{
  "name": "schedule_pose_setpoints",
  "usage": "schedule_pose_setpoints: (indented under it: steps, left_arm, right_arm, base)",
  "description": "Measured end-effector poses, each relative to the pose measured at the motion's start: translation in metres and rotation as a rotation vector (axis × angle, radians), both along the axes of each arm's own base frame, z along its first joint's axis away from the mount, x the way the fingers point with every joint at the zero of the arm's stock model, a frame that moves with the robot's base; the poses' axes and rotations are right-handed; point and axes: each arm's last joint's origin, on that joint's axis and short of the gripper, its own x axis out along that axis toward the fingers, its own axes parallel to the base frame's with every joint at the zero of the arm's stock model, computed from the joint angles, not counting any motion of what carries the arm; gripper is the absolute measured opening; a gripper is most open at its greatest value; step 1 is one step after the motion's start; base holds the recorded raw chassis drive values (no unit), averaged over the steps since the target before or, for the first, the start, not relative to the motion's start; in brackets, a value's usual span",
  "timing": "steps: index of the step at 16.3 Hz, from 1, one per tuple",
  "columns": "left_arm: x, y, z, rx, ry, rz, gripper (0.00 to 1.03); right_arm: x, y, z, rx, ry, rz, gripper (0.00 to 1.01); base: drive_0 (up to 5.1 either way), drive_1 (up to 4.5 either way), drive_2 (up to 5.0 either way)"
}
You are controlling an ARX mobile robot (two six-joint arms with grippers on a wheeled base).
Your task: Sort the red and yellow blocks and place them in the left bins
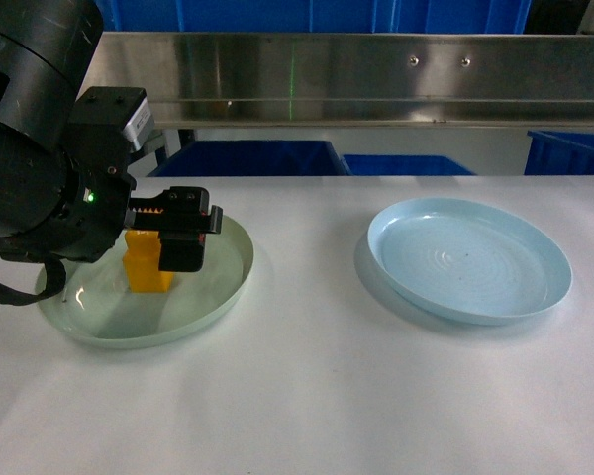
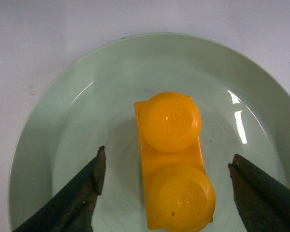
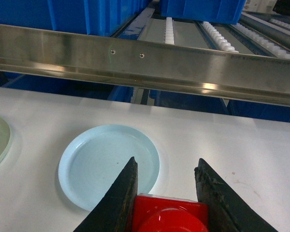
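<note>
Red block (image 3: 170,215) sitting gripped in right fingers (image 3: 213,193); left fingers (image 2: 89,186) hanging open, straddling yellow block (image 2: 174,164) mid green plate (image 2: 63,101), clear of rim.

A warehouse-like sorting station is suggested by large bright-blue plastic crates (image 3: 77,14), a white roller conveyor (image 3: 217,36) and a brushed steel rail (image 1: 356,74)

An orange-yellow block (image 2: 173,162) with two glossy round studs is sitting on a pale-green plate (image 2: 63,121); black gripper fingers (image 2: 82,193) are framing it; a pale-blue plate (image 1: 469,259) is showing faint concentric rings; a bright red block (image 3: 170,215) is gleaming between the right gripper's (image 3: 170,193) dark, scuffed fingers; the table (image 1: 317,396) is appearing plain white; bright-blue crates (image 1: 246,158) are standing behind; a rail (image 1: 356,77) is shining silver-grey; the left arm (image 1: 49,148) is looking black, a small green light glowing on it.
</note>
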Motion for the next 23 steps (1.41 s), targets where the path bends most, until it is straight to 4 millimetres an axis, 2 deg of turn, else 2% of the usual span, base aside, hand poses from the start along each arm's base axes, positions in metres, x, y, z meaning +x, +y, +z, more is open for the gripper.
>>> schedule_pose_setpoints:
  steps: [4,5,10,12,13,15,17,20,23]
  left_arm:
    - [0.000,-0.001,-0.002,-0.003,0.009,-0.005,0.33]
    - [0.000,0.000,-0.002,-0.003,0.008,-0.005,0.28]
    - [0.001,0.002,-0.003,-0.006,-0.003,0.001,0.27]
    - [-0.001,0.009,0.000,-0.014,-0.015,0.003,0.27]
    - [-0.005,0.018,0.013,-0.034,-0.042,-0.003,0.27]
    - [-0.018,0.040,0.060,-0.073,-0.170,0.015,0.27]
    - [-0.034,0.056,0.096,-0.090,-0.270,0.017,0.27]
    - [-0.066,0.061,0.120,-0.120,-0.276,-0.058,0.27]
    - [-0.092,0.079,0.126,-0.134,-0.219,-0.028,0.27]
  right_arm:
    - [0.000,0.000,0.000,0.000,0.000,0.000,0.29]
    - [0.000,0.000,0.000,0.000,0.000,0.000,0.29]
    - [0.000,0.000,0.000,0.000,0.000,0.000,0.29]
    - [0.000,0.000,0.000,0.000,0.000,0.000,0.29]
    - [0.000,0.000,0.000,0.000,0.000,0.000,0.29]
    - [0.000,0.000,0.000,0.000,0.000,0.000,0.29]
    - [0.000,0.000,0.000,0.000,0.000,0.000,0.29]
    - [0.000,0.000,0.000,0.000,0.000,0.000,0.29]
    - [0.000,0.000,0.000,0.000,0.000,0.000,0.29]
  base:
    - [0.0,0.00,0.0]
    - [0.0,0.00,0.0]
    - [0.0,0.00,0.0]
    - [0.0,0.00,0.0]
    - [0.0,0.00,0.0]
    - [0.0,0.00,0.0]
    - [0.0,0.00,0.0]
    - [0.0,0.00,0.0]
    - [0.0,0.00,0.0]
